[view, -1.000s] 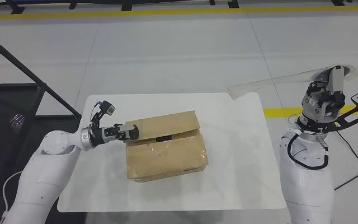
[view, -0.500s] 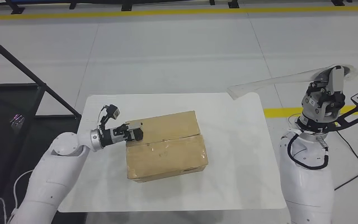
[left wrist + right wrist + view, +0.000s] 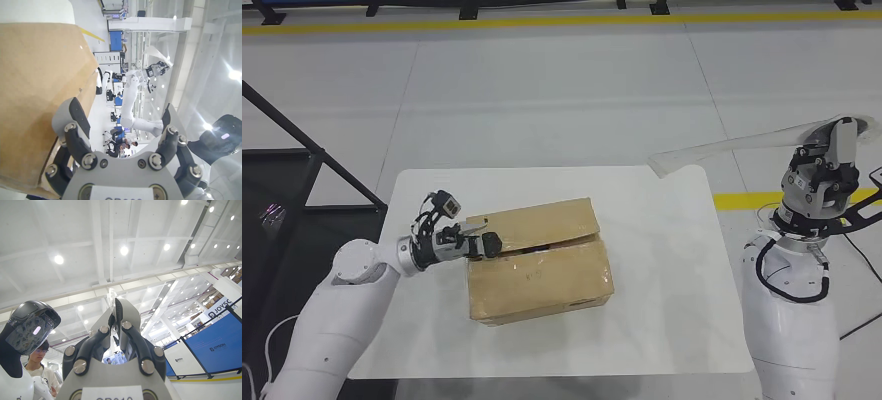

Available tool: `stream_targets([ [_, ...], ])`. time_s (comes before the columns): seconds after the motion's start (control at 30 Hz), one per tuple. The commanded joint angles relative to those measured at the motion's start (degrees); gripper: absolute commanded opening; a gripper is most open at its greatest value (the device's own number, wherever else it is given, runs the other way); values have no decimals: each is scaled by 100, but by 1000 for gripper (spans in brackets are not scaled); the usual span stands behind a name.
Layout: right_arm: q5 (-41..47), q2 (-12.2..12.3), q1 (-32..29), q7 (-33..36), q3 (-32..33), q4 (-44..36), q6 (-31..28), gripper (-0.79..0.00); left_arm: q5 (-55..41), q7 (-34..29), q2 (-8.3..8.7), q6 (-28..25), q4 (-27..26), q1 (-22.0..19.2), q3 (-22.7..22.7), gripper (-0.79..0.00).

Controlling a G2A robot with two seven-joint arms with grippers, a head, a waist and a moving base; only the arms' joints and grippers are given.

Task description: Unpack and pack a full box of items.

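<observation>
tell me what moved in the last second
The left gripper, open, edged slightly rightward and nearer the robot at the cardboard box's flap end, grasping nothing. The box, the table and the raised right gripper, shut on a clear film strip, stayed put.

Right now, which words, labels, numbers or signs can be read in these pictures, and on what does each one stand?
On the cardboard box: no print visible.
On the left tool, the plate label: cut off, unreadable.
On the right tool, the plate label: cut off too.
On the clear film in the right tool: none.
On the blue barrier panel: white logo and brand word, not quoted here.
Anything farther off: too small to read.
</observation>
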Motion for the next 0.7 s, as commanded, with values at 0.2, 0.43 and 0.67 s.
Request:
stream_targets([
  [0.2,0,0,0,0,0,0,0,-785,453,418,-83,-30,269,6,223,0],
  [0.43,0,0,0,0,0,0,0,-785,399,335,-145,-102,406,-50,271,0],
  [0.67,0,0,0,0,0,0,0,-785,198,17,-125,-257,66,53,107,0],
])
